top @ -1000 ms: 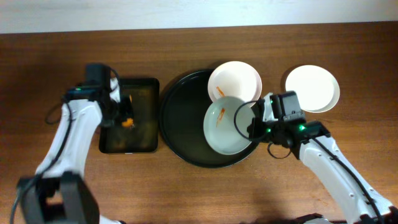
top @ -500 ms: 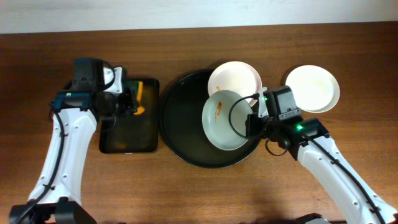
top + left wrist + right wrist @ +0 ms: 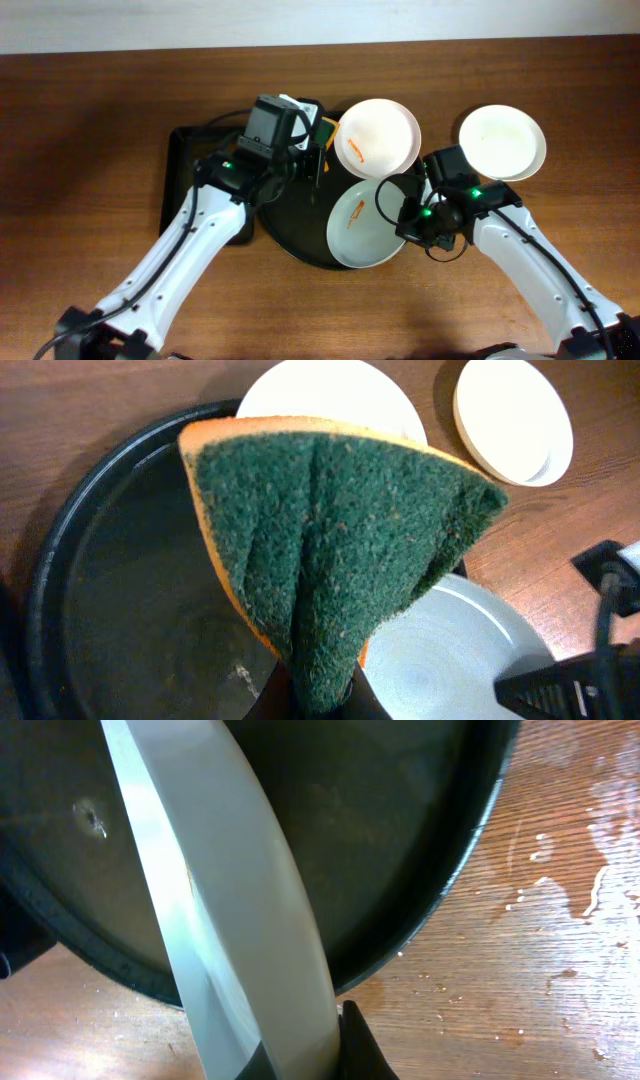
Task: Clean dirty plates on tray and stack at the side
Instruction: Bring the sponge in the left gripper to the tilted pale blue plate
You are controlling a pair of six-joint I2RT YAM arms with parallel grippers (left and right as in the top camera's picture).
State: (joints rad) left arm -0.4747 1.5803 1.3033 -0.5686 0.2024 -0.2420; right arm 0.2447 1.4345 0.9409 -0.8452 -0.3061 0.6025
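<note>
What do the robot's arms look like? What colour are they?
The left arm and right arm are smooth white tubes with chunky black joints and black jaws. Tiny green lights glow on the black parts, and thin black cables loop near the wrists.

tray (image 3: 293, 225) in the middle, small tray (image 3: 178, 180) left of it. front plate (image 3: 360, 228) held over the tray's front right, back plate (image 3: 377, 137) over its back rim, right plate (image 3: 502, 142) beside, sponge (image 3: 330, 540) above.

My sponge (image 3: 340, 530) is speckled dark green, orange-backed, above the black tray (image 3: 295, 228). Held over the tray I see a pale-grey plate (image 3: 368, 228) and on the tray a white plate (image 3: 380, 135), both orange-smeared.
</note>
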